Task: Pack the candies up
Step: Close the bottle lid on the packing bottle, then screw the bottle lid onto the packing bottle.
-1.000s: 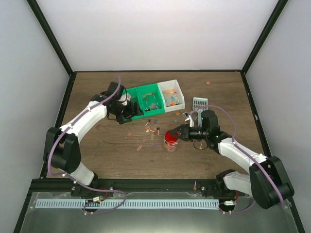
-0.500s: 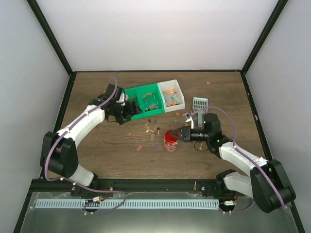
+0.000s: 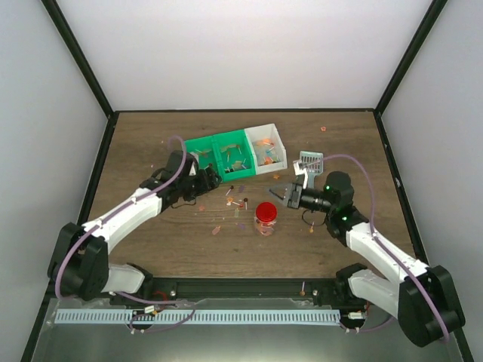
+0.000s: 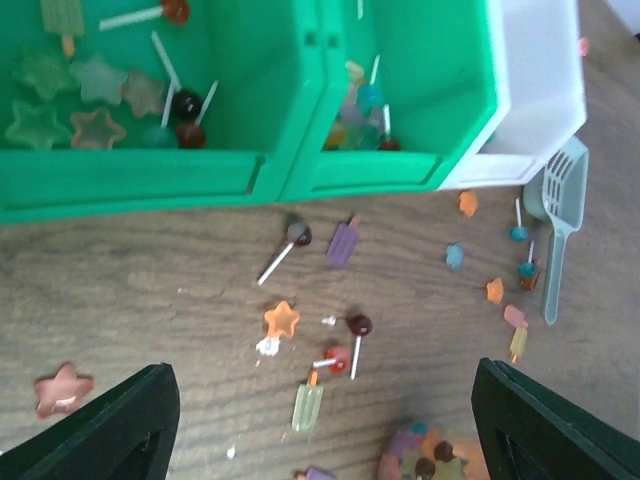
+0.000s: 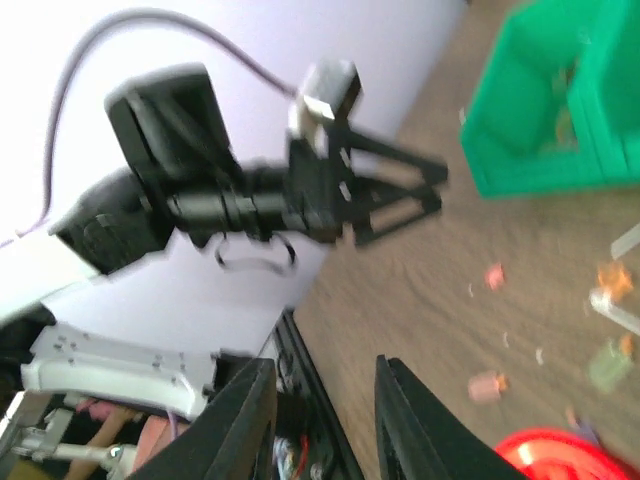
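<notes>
Loose candies [image 3: 235,199] lie scattered on the wood between the bins and a clear jar [image 3: 265,219] with a red lid. In the left wrist view an orange star [image 4: 282,318], lollipops [image 4: 357,326] and a green ice-lolly candy [image 4: 308,405] lie below my left gripper [image 4: 322,420]. That gripper [image 3: 211,180] is wide open with nothing in it. My right gripper [image 3: 281,194] hangs just up and right of the jar, apart from it, its jaws a little apart and empty. The red lid [image 5: 560,455] shows at the lower right of the right wrist view, past the fingers [image 5: 250,415].
Two green bins [image 3: 219,154] and a white bin [image 3: 269,148] holding candies stand behind the scatter. A pale slotted scoop [image 3: 309,161] lies right of the white bin. Stray candies sit near the right wall [image 3: 434,201] and at the back [image 3: 323,129].
My right gripper has let go of the jar's red lid, opened a little and risen almost straight up. My left arm has turned its gripper slightly, on the spot.
</notes>
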You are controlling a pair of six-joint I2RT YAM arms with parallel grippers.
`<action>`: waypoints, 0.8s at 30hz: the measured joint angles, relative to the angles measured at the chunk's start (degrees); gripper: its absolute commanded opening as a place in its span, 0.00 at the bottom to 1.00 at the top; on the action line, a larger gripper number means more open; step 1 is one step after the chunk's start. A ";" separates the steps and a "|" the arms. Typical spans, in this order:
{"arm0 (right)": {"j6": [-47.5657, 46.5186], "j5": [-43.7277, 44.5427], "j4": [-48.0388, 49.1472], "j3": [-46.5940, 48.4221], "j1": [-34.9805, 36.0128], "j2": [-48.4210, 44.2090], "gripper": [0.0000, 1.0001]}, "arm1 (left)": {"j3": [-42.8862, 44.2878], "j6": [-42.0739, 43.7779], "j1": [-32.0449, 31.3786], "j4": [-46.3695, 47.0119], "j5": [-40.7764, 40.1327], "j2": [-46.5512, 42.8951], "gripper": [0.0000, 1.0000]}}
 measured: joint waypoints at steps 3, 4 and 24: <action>0.94 4.66 1.75 3.61 0.00 -1.44 0.46 | -2.45 0.20 -2.95 4.98 -5.09 -1.81 0.89; 1.16 6.60 2.75 3.69 0.02 -2.29 0.48 | -3.87 0.26 -4.42 7.30 -6.95 -2.43 0.92; -10.75 41.48 4.55 -16.17 13.46 -17.75 0.75 | -49.90 9.51 -20.39 53.37 -25.53 -22.14 1.00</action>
